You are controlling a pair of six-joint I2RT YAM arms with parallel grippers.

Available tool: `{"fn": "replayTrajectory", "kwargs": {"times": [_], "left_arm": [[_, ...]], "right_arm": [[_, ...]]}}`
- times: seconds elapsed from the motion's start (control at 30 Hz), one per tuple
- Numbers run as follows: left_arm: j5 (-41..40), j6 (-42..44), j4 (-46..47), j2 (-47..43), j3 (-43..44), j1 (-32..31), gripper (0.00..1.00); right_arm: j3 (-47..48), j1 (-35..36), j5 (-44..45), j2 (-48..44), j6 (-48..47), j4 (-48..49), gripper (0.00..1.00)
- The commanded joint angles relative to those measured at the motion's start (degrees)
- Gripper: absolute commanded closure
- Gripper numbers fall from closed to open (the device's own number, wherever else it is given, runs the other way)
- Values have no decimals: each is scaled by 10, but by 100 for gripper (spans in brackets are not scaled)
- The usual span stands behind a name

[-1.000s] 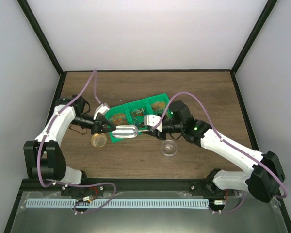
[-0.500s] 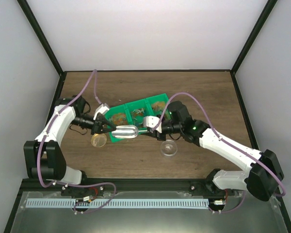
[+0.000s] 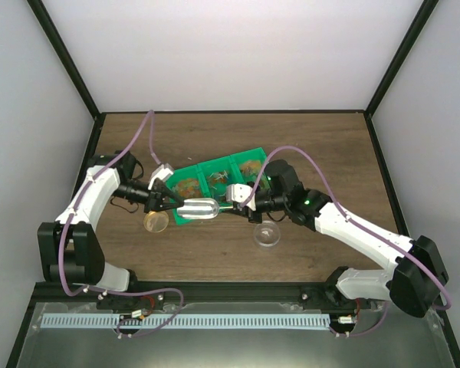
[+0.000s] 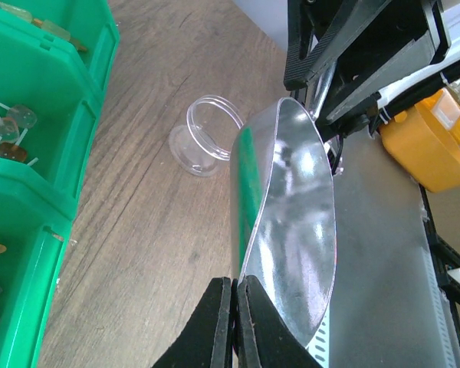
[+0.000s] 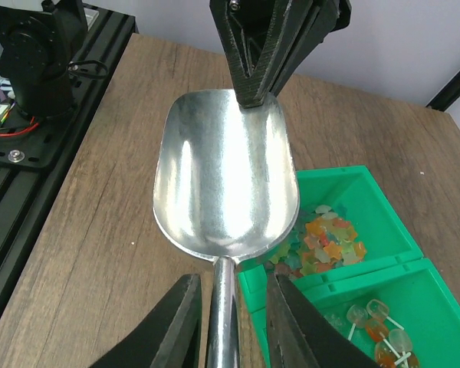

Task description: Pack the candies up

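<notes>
Your left claw (image 5: 253,98) is clenched on the tip of the empty metal scoop (image 5: 226,184), your right claw (image 5: 231,290) straddles its handle unclamped, and the candies (image 5: 326,241) lie in the green tray (image 5: 345,274), so I judge nothing packed yet.

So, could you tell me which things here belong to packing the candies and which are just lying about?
In the job:
candies
scoop
green tray
clear cup, likely the one to fill

Lying about:
orange dish by the left arm, contents unclear
yellow block off the table
</notes>
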Motion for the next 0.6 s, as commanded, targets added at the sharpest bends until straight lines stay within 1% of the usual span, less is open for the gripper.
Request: {"fn": "replayTrajectory", "kwargs": {"times": [0.0,0.07,0.23,0.27,0.37,0.4,0.47,0.5,0.57], "left_arm": [[24,26,-1,-1,5,-3,96],[24,25,-1,-1,5,-4,96],[24,24,-1,1,6,-6,96],[24,23,0,2,7,-6,96],[20,1,19,1,7,-6,95],[14,-20,32,0,10,-6,87],[-19,-86,89,-4,22,-4,52],[-50,-128,125,-9,28,-4,42],[-113,-205,217,-26,38,-4,33]], "right_arm": [[22,4,-10,0,-5,-3,76],[23,5,-9,0,-5,-3,81],[23,5,-3,-2,-9,-8,97],[24,4,-2,-3,-7,-10,99],[25,5,3,-6,3,-14,99],[25,5,8,-8,8,-16,99],[26,4,19,-15,21,-24,99],[27,4,30,-19,30,-32,99],[28,1,49,-29,51,-53,99]]}}
